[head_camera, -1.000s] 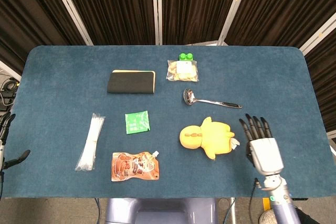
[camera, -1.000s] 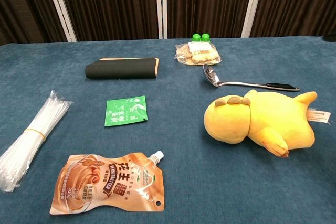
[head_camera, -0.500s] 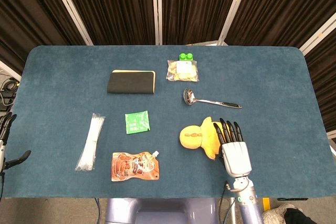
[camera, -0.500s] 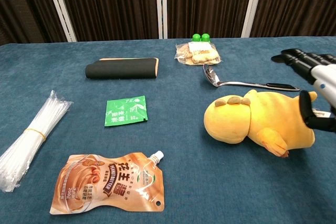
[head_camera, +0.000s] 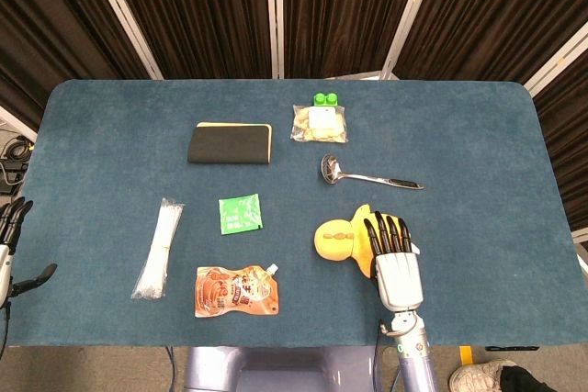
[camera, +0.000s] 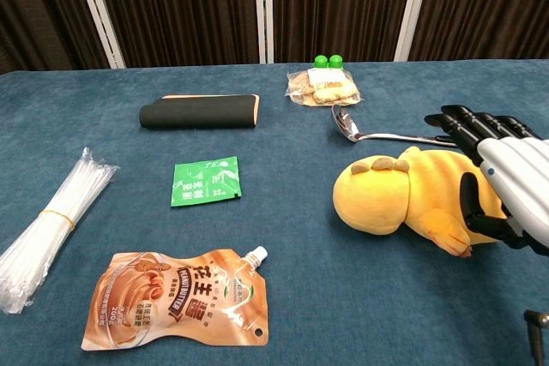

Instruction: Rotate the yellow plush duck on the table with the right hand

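The yellow plush duck (head_camera: 342,238) (camera: 395,197) lies on its side on the blue table, head toward the left. My right hand (head_camera: 392,262) (camera: 504,179) hovers over the duck's body and tail end, fingers spread and pointing away from me, holding nothing. It hides the duck's rear half in the head view. Whether it touches the plush is unclear. My left hand (head_camera: 11,243) hangs off the table's left edge, fingers apart and empty.
A metal spoon (head_camera: 367,175) lies just behind the duck. A snack bag with green caps (head_camera: 319,121), a black pouch (head_camera: 230,143), a green sachet (head_camera: 240,214), an orange peanut butter pouch (head_camera: 236,291) and a bundle of clear straws (head_camera: 158,248) lie to the left.
My right hand has moved left from beside the duck to over its rear half. The duck has not shifted.
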`<action>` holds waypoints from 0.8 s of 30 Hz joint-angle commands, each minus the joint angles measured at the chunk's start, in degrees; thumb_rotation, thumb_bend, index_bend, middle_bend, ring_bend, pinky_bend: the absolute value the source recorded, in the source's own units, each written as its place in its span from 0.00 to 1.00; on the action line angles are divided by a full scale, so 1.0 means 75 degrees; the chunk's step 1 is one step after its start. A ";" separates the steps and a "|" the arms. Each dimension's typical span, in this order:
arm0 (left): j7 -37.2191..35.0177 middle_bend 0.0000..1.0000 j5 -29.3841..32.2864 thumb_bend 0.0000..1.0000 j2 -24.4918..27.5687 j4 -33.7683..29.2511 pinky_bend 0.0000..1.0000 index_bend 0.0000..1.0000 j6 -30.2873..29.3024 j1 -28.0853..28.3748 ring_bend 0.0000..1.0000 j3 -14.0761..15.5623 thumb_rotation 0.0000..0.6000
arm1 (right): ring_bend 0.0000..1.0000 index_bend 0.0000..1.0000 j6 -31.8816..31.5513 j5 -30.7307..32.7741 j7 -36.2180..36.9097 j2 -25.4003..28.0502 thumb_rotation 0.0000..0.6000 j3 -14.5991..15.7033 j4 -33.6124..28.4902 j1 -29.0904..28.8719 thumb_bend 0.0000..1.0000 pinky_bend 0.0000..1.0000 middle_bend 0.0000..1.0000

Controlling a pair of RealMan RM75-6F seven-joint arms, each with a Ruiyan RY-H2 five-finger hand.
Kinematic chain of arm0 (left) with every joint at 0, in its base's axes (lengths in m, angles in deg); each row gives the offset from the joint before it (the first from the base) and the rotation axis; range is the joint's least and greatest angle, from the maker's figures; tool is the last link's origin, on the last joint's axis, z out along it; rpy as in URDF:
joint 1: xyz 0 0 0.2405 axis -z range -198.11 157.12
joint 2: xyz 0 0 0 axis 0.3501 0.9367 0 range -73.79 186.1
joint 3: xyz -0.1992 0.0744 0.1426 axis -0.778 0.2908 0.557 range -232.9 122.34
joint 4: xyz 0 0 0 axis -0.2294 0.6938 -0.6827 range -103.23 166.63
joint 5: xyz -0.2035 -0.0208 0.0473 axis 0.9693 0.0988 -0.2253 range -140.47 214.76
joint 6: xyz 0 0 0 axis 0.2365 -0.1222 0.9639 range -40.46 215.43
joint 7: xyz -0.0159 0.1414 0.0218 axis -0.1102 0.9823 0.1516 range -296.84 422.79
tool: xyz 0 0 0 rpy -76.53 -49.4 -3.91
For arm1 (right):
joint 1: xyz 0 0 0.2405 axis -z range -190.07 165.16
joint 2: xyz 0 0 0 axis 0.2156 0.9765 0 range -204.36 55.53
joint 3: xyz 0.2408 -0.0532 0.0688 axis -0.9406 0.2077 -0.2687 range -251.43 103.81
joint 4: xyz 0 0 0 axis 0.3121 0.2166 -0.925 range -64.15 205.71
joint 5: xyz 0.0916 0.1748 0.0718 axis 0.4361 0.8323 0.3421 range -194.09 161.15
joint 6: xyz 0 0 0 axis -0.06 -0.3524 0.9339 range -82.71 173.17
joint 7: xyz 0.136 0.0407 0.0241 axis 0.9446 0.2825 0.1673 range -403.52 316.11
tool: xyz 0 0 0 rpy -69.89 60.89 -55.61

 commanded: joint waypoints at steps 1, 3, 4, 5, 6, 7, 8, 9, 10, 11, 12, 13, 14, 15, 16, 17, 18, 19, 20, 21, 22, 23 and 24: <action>-0.0010 0.00 0.0023 0.19 0.0012 -0.0014 0.00 0.00 -0.0005 -0.0013 0.00 -0.0001 1.00 | 0.00 0.00 -0.0055 -0.0049 0.0242 -0.0358 1.00 0.0022 0.0398 -0.0007 1.00 0.00 0.00; -0.0036 0.00 0.0016 0.18 0.0031 -0.0027 0.00 0.00 -0.0019 -0.0019 0.00 -0.0002 1.00 | 0.00 0.00 -0.0008 0.0000 0.0307 -0.0550 1.00 0.0019 0.0630 -0.0019 1.00 0.00 0.00; -0.0058 0.00 0.0010 0.18 0.0040 -0.0033 0.00 0.00 -0.0034 -0.0026 0.00 -0.0003 1.00 | 0.00 0.00 0.0040 0.0044 0.0327 -0.0641 1.00 0.0017 0.0757 -0.0026 1.00 0.00 0.00; -0.0074 0.00 0.0003 0.18 0.0046 -0.0039 0.00 0.00 -0.0043 -0.0029 0.00 -0.0003 1.00 | 0.00 0.00 0.0078 0.0082 0.0333 -0.0704 1.00 0.0010 0.0845 -0.0033 1.00 0.00 0.00; -0.0089 0.00 -0.0003 0.18 0.0050 -0.0041 0.00 0.00 -0.0048 -0.0031 0.00 -0.0002 1.00 | 0.00 0.00 0.0123 0.0120 0.0340 -0.0760 1.00 0.0006 0.0926 -0.0040 1.00 0.00 0.00; -0.0097 0.00 -0.0008 0.19 0.0054 -0.0042 0.00 0.00 -0.0049 -0.0031 0.00 0.0000 1.00 | 0.00 0.00 0.0170 0.0163 0.0347 -0.0810 1.00 0.0000 0.0999 -0.0047 1.00 0.00 0.00; -0.0098 0.00 -0.0010 0.19 0.0056 -0.0041 0.00 0.00 -0.0047 -0.0030 0.00 0.0001 1.00 | 0.00 0.00 0.0198 0.0191 0.0356 -0.0850 1.00 -0.0008 0.1054 -0.0052 1.00 0.00 0.00; -0.0095 0.00 -0.0011 0.19 0.0056 -0.0039 0.00 0.00 -0.0041 -0.0029 0.00 0.0005 1.00 | 0.00 0.00 0.0233 0.0222 0.0366 -0.0889 1.00 -0.0014 0.1109 -0.0059 1.00 0.00 0.00; -0.0088 0.00 -0.0007 0.19 0.0055 -0.0039 0.00 0.00 -0.0026 -0.0025 0.00 0.0009 1.00 | 0.00 0.00 0.0274 0.0251 0.0381 -0.0936 1.00 -0.0021 0.1183 -0.0072 1.00 0.00 0.00; -0.0083 0.00 -0.0008 0.19 0.0053 -0.0041 0.00 0.00 -0.0015 -0.0020 0.00 0.0012 1.00 | 0.00 0.00 0.0297 0.0276 0.0411 -0.0983 1.00 -0.0037 0.1242 -0.0082 1.00 0.00 0.00; -0.0078 0.00 -0.0008 0.19 0.0051 -0.0041 0.00 0.00 -0.0012 -0.0018 0.00 0.0012 1.00 | 0.00 0.00 0.0298 0.0279 0.0439 -0.1020 1.00 -0.0048 0.1296 -0.0090 1.00 0.00 0.00; -0.0065 0.00 -0.0005 0.19 0.0046 -0.0040 0.00 0.00 -0.0009 -0.0016 0.00 0.0011 1.00 | 0.00 0.00 0.0299 0.0280 0.0465 -0.1055 1.00 -0.0053 0.1344 -0.0097 1.00 0.00 0.00; -0.0052 0.00 0.0000 0.19 0.0042 -0.0040 0.00 0.00 -0.0003 -0.0013 0.00 0.0010 1.00 | 0.00 0.00 0.0300 0.0279 0.0485 -0.1086 1.00 -0.0055 0.1388 -0.0103 1.00 0.00 0.00; -0.0040 0.00 0.0003 0.19 0.0039 -0.0040 0.00 0.00 0.0009 -0.0009 0.00 0.0012 1.00 | 0.00 0.00 0.0307 0.0278 0.0498 -0.1115 1.00 -0.0055 0.1437 -0.0112 1.00 0.00 0.00; -0.0033 0.00 0.0005 0.19 0.0035 -0.0040 0.00 0.00 0.0023 -0.0005 0.00 0.0018 1.00 | 0.00 0.00 0.0314 0.0279 0.0497 -0.1142 1.00 -0.0056 0.1492 -0.0120 1.00 0.00 0.00; -0.0024 0.00 0.0014 0.19 0.0035 -0.0044 0.00 0.00 0.0045 0.0001 0.00 0.0022 1.00 | 0.00 0.00 0.0341 0.0302 0.0473 -0.1184 1.00 -0.0065 0.1583 -0.0132 1.00 0.00 0.00; -0.0017 0.00 0.0015 0.19 0.0035 -0.0047 0.00 0.00 0.0052 0.0004 0.00 0.0023 1.00 | 0.00 0.00 0.0358 0.0324 0.0459 -0.1214 1.00 -0.0076 0.1639 -0.0138 1.00 0.00 0.00; -0.0012 0.00 0.0016 0.19 0.0033 -0.0047 0.00 0.00 0.0054 0.0005 0.00 0.0023 1.00 | 0.00 0.00 0.0367 0.0339 0.0446 -0.1238 1.00 -0.0084 0.1687 -0.0142 1.00 0.00 0.00; -0.0006 0.00 0.0016 0.18 0.0032 -0.0047 0.00 0.00 0.0055 0.0007 0.00 0.0023 1.00 | 0.00 0.00 0.0390 0.0367 0.0404 -0.1267 1.00 -0.0088 0.1770 -0.0146 1.00 0.00 0.00; -0.0006 0.00 0.0018 0.18 0.0032 -0.0047 0.00 0.00 0.0060 0.0009 0.00 0.0024 1.00 | 0.00 0.00 0.0411 0.0388 0.0375 -0.1285 1.00 -0.0087 0.1819 -0.0149 1.00 0.00 0.00; -0.0007 0.00 0.0024 0.18 0.0033 -0.0047 0.00 0.00 0.0068 0.0012 0.00 0.0023 1.00 | 0.00 0.00 0.0443 0.0426 0.0332 -0.1302 1.00 -0.0093 0.1867 -0.0150 1.00 0.00 0.00; -0.0007 0.00 0.0025 0.18 0.0034 -0.0049 0.00 0.00 0.0072 0.0012 0.00 0.0025 1.00 | 0.00 0.00 0.0463 0.0456 0.0303 -0.1308 1.00 -0.0103 0.1891 -0.0150 1.00 0.00 0.00; -0.0006 0.00 0.0024 0.19 0.0035 -0.0050 0.00 0.00 0.0072 0.0012 0.00 0.0025 1.00 | 0.00 0.00 0.0478 0.0480 0.0277 -0.1310 1.00 -0.0115 0.1905 -0.0152 1.00 0.00 0.00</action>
